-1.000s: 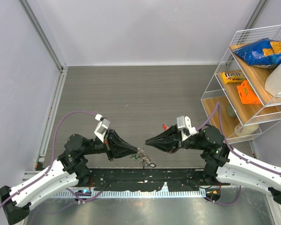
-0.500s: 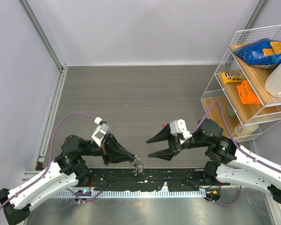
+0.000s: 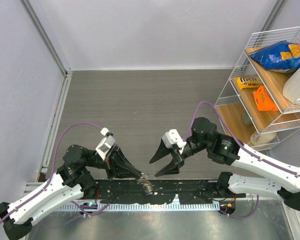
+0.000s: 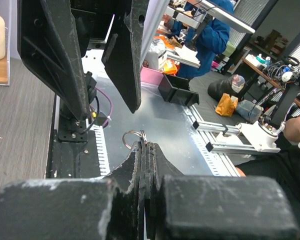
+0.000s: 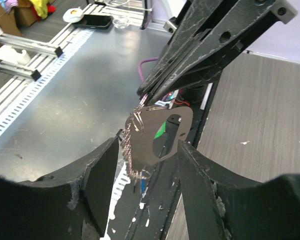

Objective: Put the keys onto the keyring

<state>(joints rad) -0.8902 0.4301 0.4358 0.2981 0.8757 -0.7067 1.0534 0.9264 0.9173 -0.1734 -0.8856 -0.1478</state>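
My left gripper (image 3: 141, 176) is shut on the keyring (image 4: 132, 137). Its thin wire loop pokes out past the left gripper (image 4: 144, 146) fingertips. In the right wrist view a flat metal tag (image 5: 157, 131) and a silver beaded chain (image 5: 126, 152) hang from those tips. A green piece (image 5: 161, 131) shows through the tag's hole and a small blue bit (image 5: 142, 185) hangs below; I cannot tell whether they are keys. My right gripper (image 3: 155, 168) is open. In its own view the right gripper (image 5: 147, 145) has a finger on each side of the tag, touching nothing.
A white wire shelf (image 3: 230, 95) at the right edge holds a blue snack bag (image 3: 277, 55), a yellow box (image 3: 249, 82) and an orange pack (image 3: 265, 98). The black base rail (image 3: 190, 189) runs along the near edge, just under both grippers.
The right gripper was shut a second ago and now stands open; it has swung down and left towards the left gripper. The left gripper has moved towards the base rail, the keyring still in it.
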